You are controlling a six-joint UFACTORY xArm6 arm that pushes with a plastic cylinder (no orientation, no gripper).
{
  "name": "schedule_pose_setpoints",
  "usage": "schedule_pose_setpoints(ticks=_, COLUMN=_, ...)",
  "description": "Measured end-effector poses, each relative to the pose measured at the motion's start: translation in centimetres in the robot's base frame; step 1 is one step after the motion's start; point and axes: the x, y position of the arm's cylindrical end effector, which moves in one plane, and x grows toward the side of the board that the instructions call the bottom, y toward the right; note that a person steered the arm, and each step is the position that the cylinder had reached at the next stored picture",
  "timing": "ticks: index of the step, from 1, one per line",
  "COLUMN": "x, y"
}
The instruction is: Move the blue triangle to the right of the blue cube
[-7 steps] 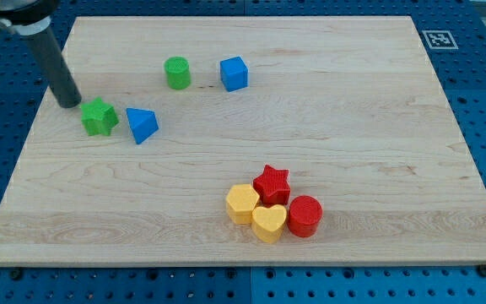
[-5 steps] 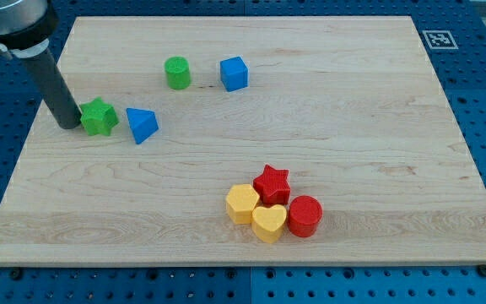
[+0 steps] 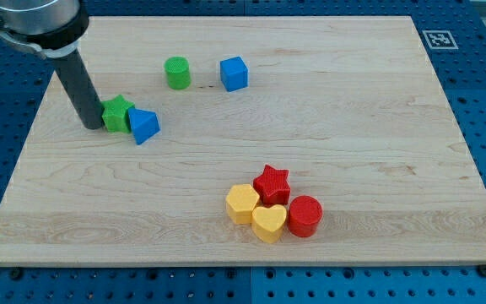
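The blue triangle (image 3: pixel 144 126) lies on the wooden board (image 3: pixel 353 127) at the view's left. The blue cube (image 3: pixel 234 73) sits above and to its right, near the view's top. A green star (image 3: pixel 118 113) touches the triangle's left side. My tip (image 3: pixel 92 125) is pressed against the left side of the green star, so rod, star and triangle stand in a row.
A green cylinder (image 3: pixel 176 73) stands left of the blue cube. A cluster at the view's lower middle holds a red star (image 3: pixel 271 183), a red cylinder (image 3: pixel 304 215), a yellow hexagon (image 3: pixel 243 203) and a yellow heart (image 3: pixel 268 223). A marker tag (image 3: pixel 436 38) sits at the top right corner.
My tip has moved down and to the right, pushing the green star rightward until it touches the blue triangle, which has shifted slightly right.
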Motion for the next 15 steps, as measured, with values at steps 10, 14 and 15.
schedule_pose_setpoints(ticks=10, x=1.6, y=27.6)
schedule_pose_setpoints(ticks=14, x=3.5, y=36.1)
schedule_pose_setpoints(ticks=15, x=3.5, y=36.9)
